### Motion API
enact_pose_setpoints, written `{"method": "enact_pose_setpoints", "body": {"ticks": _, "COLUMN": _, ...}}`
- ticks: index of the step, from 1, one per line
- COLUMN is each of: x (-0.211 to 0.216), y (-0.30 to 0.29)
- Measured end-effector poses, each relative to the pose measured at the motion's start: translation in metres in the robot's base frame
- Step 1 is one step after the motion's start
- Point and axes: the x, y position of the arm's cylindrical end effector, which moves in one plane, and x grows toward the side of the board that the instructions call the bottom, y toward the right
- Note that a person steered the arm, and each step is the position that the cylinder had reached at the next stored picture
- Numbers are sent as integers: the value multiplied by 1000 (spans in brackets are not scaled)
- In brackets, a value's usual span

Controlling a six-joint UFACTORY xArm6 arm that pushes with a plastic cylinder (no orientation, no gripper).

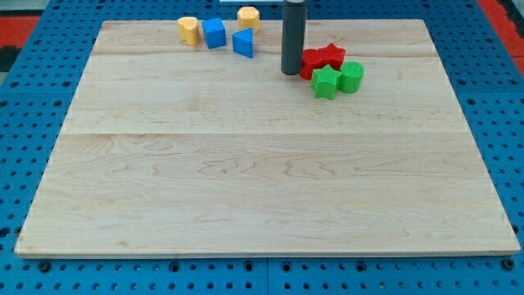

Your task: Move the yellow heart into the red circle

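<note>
The yellow heart [189, 30] lies near the view's top edge of the wooden board, left of centre. The red circle [312, 63] lies at the view's upper right of centre, next to a red star [332, 56]. My tip [291, 73] rests on the board right against the left side of the red circle, far to the right of the yellow heart. The dark rod rises from there out of the view's top.
A blue cube [214, 34] and a blue block [243, 43] lie just right of the yellow heart. A second yellow block [249, 16] lies at the top edge. A green star [325, 83] and green circle [351, 77] lie below the red blocks.
</note>
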Motion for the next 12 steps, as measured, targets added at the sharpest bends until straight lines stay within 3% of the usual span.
{"method": "enact_pose_setpoints", "body": {"ticks": 1, "x": 0, "y": 0}}
{"method": "enact_pose_setpoints", "body": {"ticks": 2, "x": 2, "y": -38}}
{"method": "enact_pose_setpoints", "body": {"ticks": 3, "x": 2, "y": -137}}
{"method": "enact_pose_setpoints", "body": {"ticks": 6, "x": -13, "y": -185}}
{"method": "enact_pose_setpoints", "body": {"ticks": 7, "x": -16, "y": -260}}
{"method": "enact_pose_setpoints", "body": {"ticks": 8, "x": -67, "y": -286}}
{"method": "enact_pose_setpoints", "body": {"ticks": 9, "x": -121, "y": -286}}
{"method": "enact_pose_setpoints", "body": {"ticks": 11, "x": -116, "y": -155}}
{"method": "enact_pose_setpoints", "body": {"ticks": 12, "x": -120, "y": -142}}
